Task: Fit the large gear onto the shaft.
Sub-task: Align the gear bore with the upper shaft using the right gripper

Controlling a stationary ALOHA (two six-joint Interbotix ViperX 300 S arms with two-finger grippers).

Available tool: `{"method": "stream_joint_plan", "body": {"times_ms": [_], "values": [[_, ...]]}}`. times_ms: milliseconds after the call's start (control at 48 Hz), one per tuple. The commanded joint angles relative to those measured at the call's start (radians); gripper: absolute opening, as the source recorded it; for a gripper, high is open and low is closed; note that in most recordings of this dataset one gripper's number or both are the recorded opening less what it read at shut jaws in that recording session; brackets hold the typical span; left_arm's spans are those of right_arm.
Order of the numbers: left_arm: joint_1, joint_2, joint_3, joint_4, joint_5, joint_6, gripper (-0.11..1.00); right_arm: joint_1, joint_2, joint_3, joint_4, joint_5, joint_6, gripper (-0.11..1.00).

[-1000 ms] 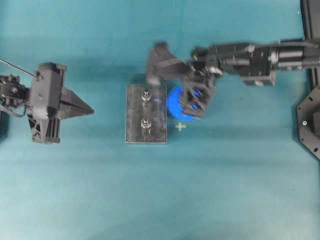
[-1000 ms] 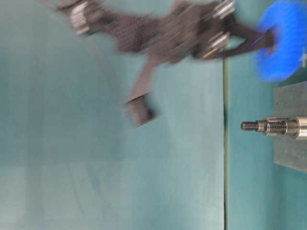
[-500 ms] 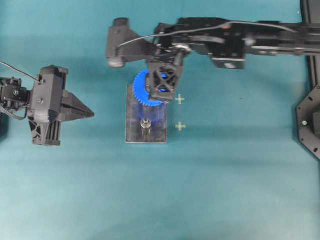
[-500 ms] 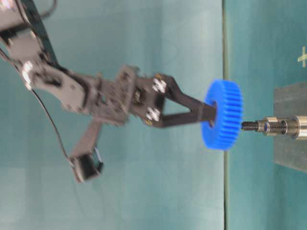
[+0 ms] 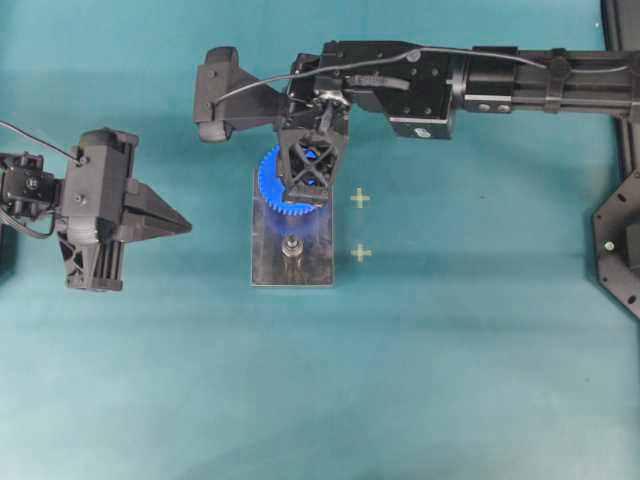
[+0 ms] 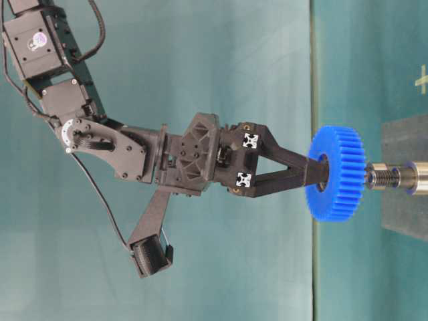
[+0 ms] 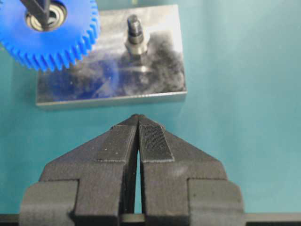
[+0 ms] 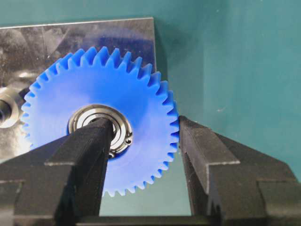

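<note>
At the left edge of the bench point(image 5: 150, 380) the left gripper point(image 5: 183, 222) hovers over bare teal surface, well apart from the plate, its jaws pressed together on nothing; in the left wrist view the two ribbed pads point(image 7: 153, 141) meet at the tip. Near the middle of the bench lies the grey plate point(image 5: 268, 265), with two upright metal pegs along its length. The free peg point(image 5: 292, 246) stands toward the plate's near end, uncovered. Over the plate's far end sits the large gear point(image 5: 268, 180), held flat by the right gripper point(image 5: 309, 178), which reaches in from the right edge. Its jaws clamp the gear with one finger in the silvery bore and the other against the toothed rim, as the right wrist view shows. In the table-level view the gear's bore lines up with the shaft point(image 6: 391, 178), whose threaded tip meets the gear's face; whether it has entered the bore cannot be told.
</note>
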Motion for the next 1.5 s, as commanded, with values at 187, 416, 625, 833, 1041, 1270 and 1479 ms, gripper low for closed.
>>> {"method": "stream_joint_plan", "body": {"times_ms": [187,416,625,833,1041,1270,1479], "values": [[-0.002,-0.003,-0.029,0.003,-0.011,-0.005,0.00,-0.006,-0.014,-0.028,-0.003,0.000,-0.009,0.49],[-0.002,-0.002,-0.028,0.003,-0.011,-0.006,0.00,-0.012,-0.012,-0.035,-0.002,0.003,-0.005,0.49],[-0.002,-0.002,-0.029,0.003,-0.012,-0.006,0.00,-0.015,-0.015,-0.048,-0.002,0.046,-0.011,0.49],[-0.003,-0.002,-0.029,0.003,-0.014,-0.009,0.00,-0.015,-0.015,-0.055,-0.002,0.054,-0.011,0.72],[-0.003,-0.002,-0.028,0.003,-0.014,-0.009,0.00,-0.015,-0.006,-0.060,0.000,0.052,-0.008,0.71],[-0.002,-0.002,-0.025,0.003,-0.014,-0.015,0.00,-0.014,-0.008,-0.055,-0.002,0.061,-0.003,0.70],[-0.002,0.000,-0.021,0.003,-0.015,-0.035,0.00,-0.014,-0.011,-0.005,-0.002,0.063,-0.003,0.70]]}}
